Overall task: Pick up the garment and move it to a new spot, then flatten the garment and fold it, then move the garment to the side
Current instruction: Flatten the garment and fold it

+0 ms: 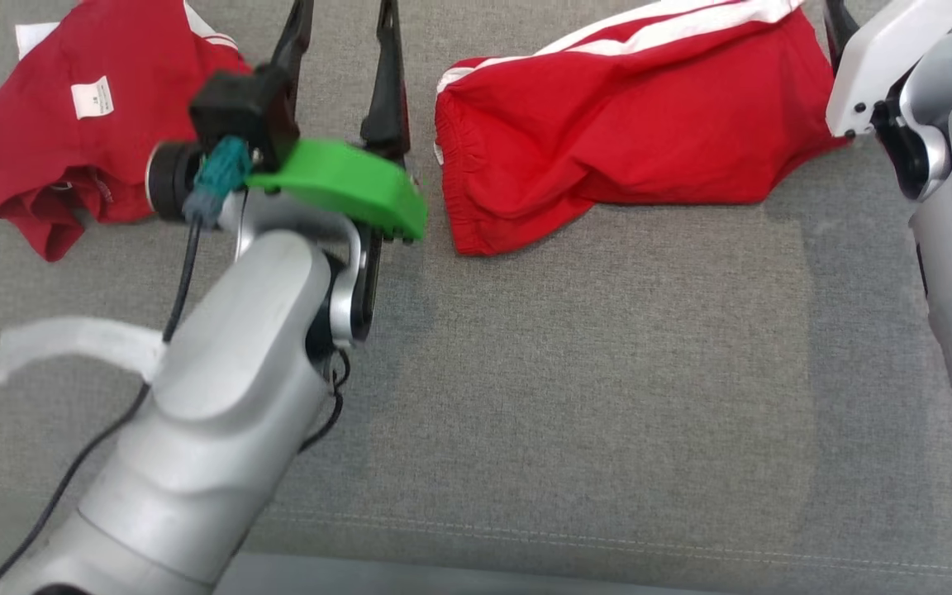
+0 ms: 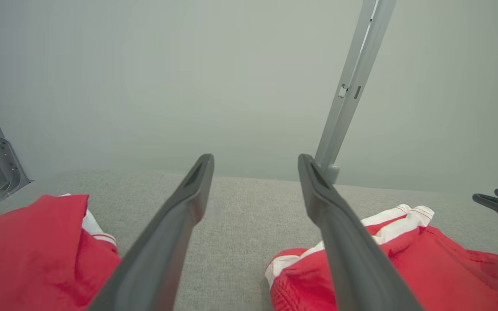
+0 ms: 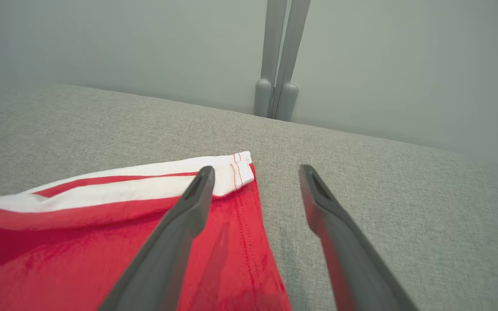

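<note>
The red shorts point(image 1: 608, 140) lie rumpled on the grey table point(image 1: 608, 372) at 1 o'clock: light, soft and floppy. The left gripper point(image 2: 255, 160) and right gripper point(image 3: 256, 170) are both released and empty. The best holds look like the waistband and the striped hem corner

The red shorts point(image 1: 633, 124) are thin woven cloth with a faint sheen, creased. Their white side stripes point(image 3: 227, 170) are matt and stitched in red thread at the hem. The red garment point(image 1: 38, 140) on the left looks like a softer, duller knit, though that is hard to judge. Its white label point(image 1: 92, 97) is flat and matt. The grey upholstered surface point(image 1: 608, 372) is a coarse matt weave. The dark fingers point(image 3: 173, 242) are smooth matt plastic. The green cover point(image 1: 344, 186) is matt plastic, the forearm shell point(image 1: 228, 388) satin silver, and the frame post point(image 2: 352, 86) smooth grey-painted metal.
</note>
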You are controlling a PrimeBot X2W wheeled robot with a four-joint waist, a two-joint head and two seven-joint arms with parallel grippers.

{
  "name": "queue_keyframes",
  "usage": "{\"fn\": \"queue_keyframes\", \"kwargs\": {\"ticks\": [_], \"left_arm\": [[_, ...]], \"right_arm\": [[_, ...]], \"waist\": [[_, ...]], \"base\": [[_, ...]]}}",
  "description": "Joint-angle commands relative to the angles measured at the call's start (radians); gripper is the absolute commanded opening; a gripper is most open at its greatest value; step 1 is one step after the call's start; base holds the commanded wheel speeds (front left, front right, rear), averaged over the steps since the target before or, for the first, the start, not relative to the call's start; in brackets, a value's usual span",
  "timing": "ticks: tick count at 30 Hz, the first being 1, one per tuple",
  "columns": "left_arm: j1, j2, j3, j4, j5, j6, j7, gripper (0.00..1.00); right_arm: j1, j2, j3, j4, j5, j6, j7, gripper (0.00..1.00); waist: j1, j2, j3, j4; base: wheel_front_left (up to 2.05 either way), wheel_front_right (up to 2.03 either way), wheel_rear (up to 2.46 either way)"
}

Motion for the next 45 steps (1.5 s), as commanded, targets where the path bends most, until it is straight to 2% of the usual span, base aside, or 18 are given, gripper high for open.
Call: {"fn": "queue_keyframes", "kwargs": {"ticks": [1, 5, 10, 17, 23, 30, 37, 38, 39, 40, 45], "left_arm": [[0.06, 0.01, 0.031, -0.037, 0.036, 0.005, -0.003, 1.0], [0.22, 0.002, 0.132, -0.18, 0.155, -0.035, -0.003, 1.0], [0.37, -0.01, 0.22, -0.272, 0.276, -0.099, -0.002, 1.0], [0.521, -0.012, 0.308, -0.344, 0.409, -0.208, -0.002, 1.0], [0.617, -0.015, 0.369, -0.37, 0.469, -0.301, -0.002, 1.0], [0.68, -0.044, 0.427, -0.38, 0.518, -0.354, -0.002, 1.0], [0.711, -0.071, 0.449, -0.382, 0.555, -0.383, -0.002, 1.0], [0.713, -0.073, 0.451, -0.383, 0.563, -0.385, -0.002, 1.0], [0.715, -0.076, 0.452, -0.385, 0.567, -0.387, -0.002, 1.0], [0.716, -0.079, 0.454, -0.387, 0.572, -0.39, -0.002, 1.0], [0.721, -0.086, 0.457, -0.381, 0.594, -0.395, -0.002, 1.0]], "right_arm": [[0.025, 0.002, -0.008, -0.009, 0.008, 0.0, -0.012, 1.0], [0.077, 0.008, -0.028, -0.016, 0.014, 0.0, -0.028, 1.0], [0.12, 0.001, -0.058, 0.002, 0.008, 0.0, -0.035, 1.0], [0.151, -0.008, -0.103, 0.064, -0.001, 0.0, -0.01, 1.0], [0.161, -0.009, -0.14, 0.118, -0.015, 0.0, -0.008, 1.0], [0.156, -0.011, -0.206, 0.18, -0.042, 0.0, -0.021, 1.0], [0.137, 0.031, -0.265, 0.245, -0.032, 0.0, 0.001, 1.0], [0.136, 0.035, -0.272, 0.252, -0.029, 0.0, 0.001, 0.82], [0.135, 0.036, -0.275, 0.257, -0.03, 0.0, 0.0, 0.2], [0.133, 0.038, -0.276, 0.259, -0.032, 0.0, -0.007, 0.0], [0.126, 0.032, -0.277, 0.269, -0.044, -0.001, -0.03, 0.0]], "waist": [[-0.0001, -0.0001, -0.022, -0.001], [-0.0001, -0.0001, -0.045, 0.0], [-0.0001, -0.0001, -0.063, 0.006], [-0.0001, -0.0001, -0.067, 0.023], [-0.0001, -0.0001, -0.065, 0.042], [-0.0001, -0.0001, -0.054, 0.067], [-0.0001, -0.0001, -0.053, 0.076], [-0.0001, -0.0001, -0.054, 0.077], [-0.0001, -0.0001, -0.055, 0.078], [-0.0001, -0.0001, -0.056, 0.079], [-0.0001, -0.0001, -0.064, 0.079]], "base": [[0.0, 0.0, 0.0], [0.0, 0.0, 0.0], [0.0, 0.0, 0.0], [0.0, 0.0, 0.0], [0.0, 0.0, 0.0], [0.0, 0.0, 0.0], [0.0, 0.0, 0.0], [0.0, 0.0, 0.0], [0.0, 0.0, 0.0], [0.0, 0.0, 0.0], [0.0, 0.0, 0.0]]}}
